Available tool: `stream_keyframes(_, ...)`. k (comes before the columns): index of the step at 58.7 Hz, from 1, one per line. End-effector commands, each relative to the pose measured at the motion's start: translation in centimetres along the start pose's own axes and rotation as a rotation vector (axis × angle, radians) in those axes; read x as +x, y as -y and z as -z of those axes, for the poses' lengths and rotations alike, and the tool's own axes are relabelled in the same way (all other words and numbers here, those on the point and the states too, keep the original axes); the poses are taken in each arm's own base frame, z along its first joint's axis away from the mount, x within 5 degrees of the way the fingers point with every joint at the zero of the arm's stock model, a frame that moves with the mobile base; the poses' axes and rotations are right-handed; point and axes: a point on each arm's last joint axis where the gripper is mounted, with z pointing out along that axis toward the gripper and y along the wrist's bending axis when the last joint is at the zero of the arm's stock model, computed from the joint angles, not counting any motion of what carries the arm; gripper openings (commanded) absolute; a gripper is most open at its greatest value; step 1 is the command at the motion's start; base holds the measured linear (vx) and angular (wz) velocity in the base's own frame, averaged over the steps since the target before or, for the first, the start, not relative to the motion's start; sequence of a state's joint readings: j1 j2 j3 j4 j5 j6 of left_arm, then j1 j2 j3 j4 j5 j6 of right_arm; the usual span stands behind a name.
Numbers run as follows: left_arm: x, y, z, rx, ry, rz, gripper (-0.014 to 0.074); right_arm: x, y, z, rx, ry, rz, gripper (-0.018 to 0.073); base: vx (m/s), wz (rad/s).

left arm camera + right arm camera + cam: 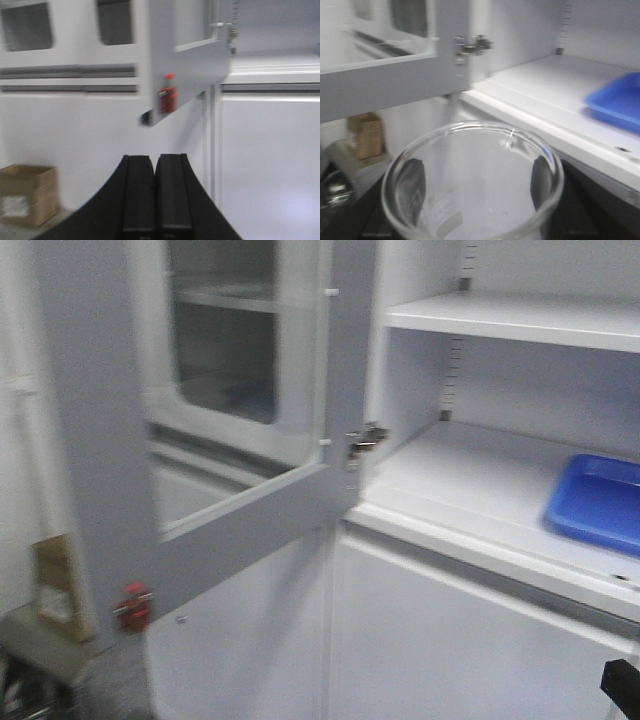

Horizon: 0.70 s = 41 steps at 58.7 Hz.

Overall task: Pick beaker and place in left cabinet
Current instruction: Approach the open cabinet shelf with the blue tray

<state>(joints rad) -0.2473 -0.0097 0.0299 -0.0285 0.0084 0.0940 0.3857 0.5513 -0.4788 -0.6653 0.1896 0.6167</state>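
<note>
beaker (pixel 470 170) is filling the lower part of the right wrist view, upright, with its rim and spout toward the camera. the right gripper (pixel 476 192) is clamping it: dark fingers (pixel 412 187) are showing through the glass on opposite walls. the beaker is hanging outside the open cabinet (pixel 535 90), just in front of the lower shelf's front edge. a blue tray (pixel 617 100) is lying on that shelf.

left wrist view: the left gripper (pixel 155 195) is pointing level at the white lower panels (pixel 260 160), its two black fingers pressing together with nothing between them.

exterior front view: the glazed door (pixel 230 490) is standing open at left, and the blue tray is resting on the right of the lower shelf.
</note>
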Motion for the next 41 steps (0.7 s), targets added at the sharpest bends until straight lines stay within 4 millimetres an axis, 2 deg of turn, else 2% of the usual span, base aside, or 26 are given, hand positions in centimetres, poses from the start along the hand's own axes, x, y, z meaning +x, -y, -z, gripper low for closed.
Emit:
stream_keyframes(1,-0.30,-0.02,0.13,-0.003,0.087,0.011,0.0001,-1.58,-0.29,0.23,-0.036,0.090,0.021,-0.0006,0.23,-0.82)
stream_keyframes(22,-0.30,-0.02,0.13,-0.003,0.087,0.011,0.0001,-1.58,-0.29,0.23,-0.036,0.090,0.021,-0.0006,0.17,-0.66)
stream_keyframes(41,-0.30,-0.02,0.13,-0.003,0.087,0.011,0.0001,-1.58,-0.29,0.23,-0.036,0.090,0.021,-0.0006,0.12,-0.33)
